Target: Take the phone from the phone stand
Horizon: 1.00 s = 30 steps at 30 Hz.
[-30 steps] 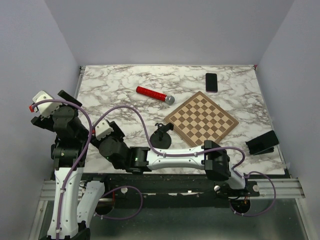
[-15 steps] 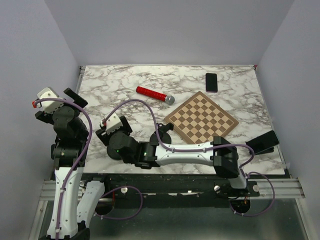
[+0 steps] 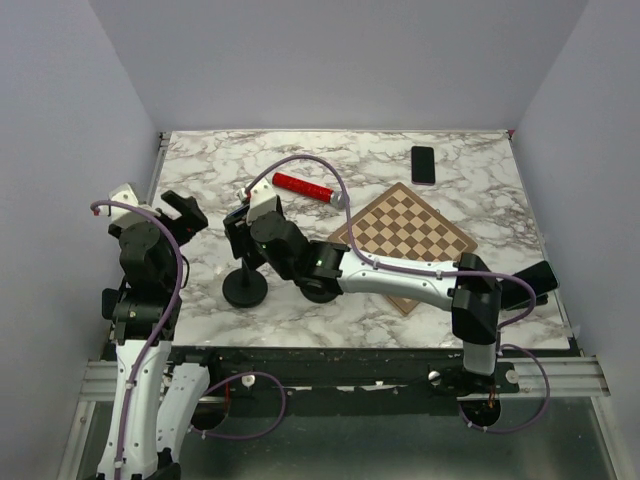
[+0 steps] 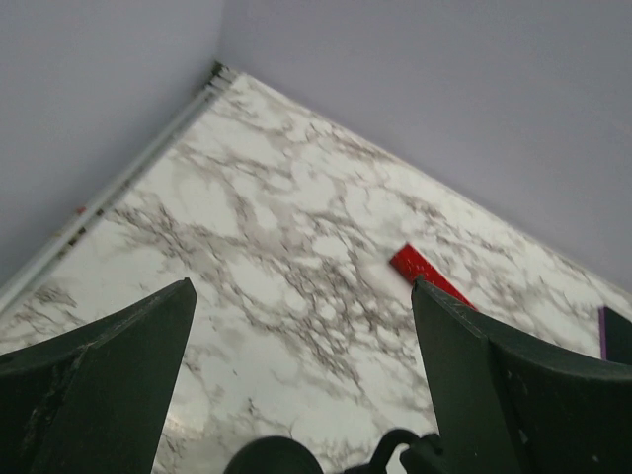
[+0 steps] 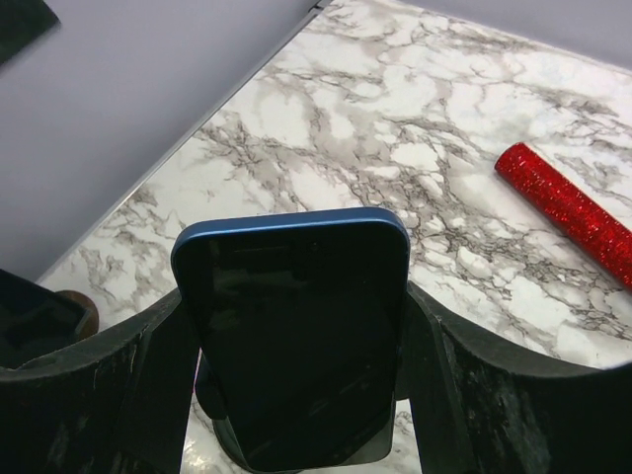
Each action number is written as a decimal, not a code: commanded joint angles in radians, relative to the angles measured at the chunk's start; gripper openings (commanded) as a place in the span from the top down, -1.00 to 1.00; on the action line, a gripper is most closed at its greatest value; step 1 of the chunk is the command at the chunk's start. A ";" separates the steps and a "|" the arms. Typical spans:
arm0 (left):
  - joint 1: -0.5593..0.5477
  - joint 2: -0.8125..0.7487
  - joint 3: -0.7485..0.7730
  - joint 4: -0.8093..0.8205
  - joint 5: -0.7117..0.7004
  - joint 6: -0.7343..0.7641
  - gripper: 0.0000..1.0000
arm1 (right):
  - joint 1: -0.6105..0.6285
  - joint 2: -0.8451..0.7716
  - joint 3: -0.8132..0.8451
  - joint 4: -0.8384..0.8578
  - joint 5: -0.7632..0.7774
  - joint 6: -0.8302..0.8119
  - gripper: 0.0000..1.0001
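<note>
While the right arm stretches across a white marble table (image 3: 200, 160) veined in grey, the right gripper (image 5: 296, 306) is clamped on the phone (image 5: 296, 365), with one dark finger (image 5: 109, 395) pressed against each long edge. A wooden chessboard (image 3: 420, 235) lies flat behind that hand, beside its forearm. The phone is a slim slab with rounded corners, a blue metal frame and a glossy black screen that is switched off. It stands upright between the fingers, its top edge rising just past the fingertips. The phone stand (image 3: 245, 290), black with a round base, sits on the table directly beneath the gripper, its stem rising toward the hand. Whether the phone still rests in its cradle cannot be told. A red glittery tube (image 5: 568, 212) lies beyond the hand's right finger. The left gripper (image 4: 301, 296) hangs near the right hand, jaws spread wide around nothing.
</note>
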<state>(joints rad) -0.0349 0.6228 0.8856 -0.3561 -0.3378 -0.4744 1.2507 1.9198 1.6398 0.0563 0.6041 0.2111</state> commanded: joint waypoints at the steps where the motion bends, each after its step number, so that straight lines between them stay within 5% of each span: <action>1: -0.006 -0.054 -0.066 -0.102 0.223 -0.081 -0.97 | -0.032 -0.058 -0.029 -0.088 -0.116 0.078 0.99; 9: -0.006 -0.190 -0.189 -0.161 0.337 -0.105 -0.97 | -0.089 -0.120 -0.078 -0.095 -0.192 0.135 0.99; 20: -0.006 -0.273 -0.321 0.055 0.759 -0.081 -0.93 | -0.091 -0.158 -0.058 -0.099 -0.210 0.109 0.99; 25: -0.006 -0.280 -0.354 0.073 0.793 -0.081 -0.75 | -0.091 -0.168 -0.051 -0.105 -0.208 0.114 0.99; 30: -0.006 -0.266 -0.370 0.084 0.834 -0.082 -0.37 | -0.091 -0.151 -0.033 -0.122 -0.208 0.127 0.99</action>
<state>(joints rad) -0.0380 0.3534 0.5243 -0.3164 0.4099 -0.5583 1.1530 1.8042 1.5642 -0.0696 0.4129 0.3141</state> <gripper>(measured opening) 0.768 0.771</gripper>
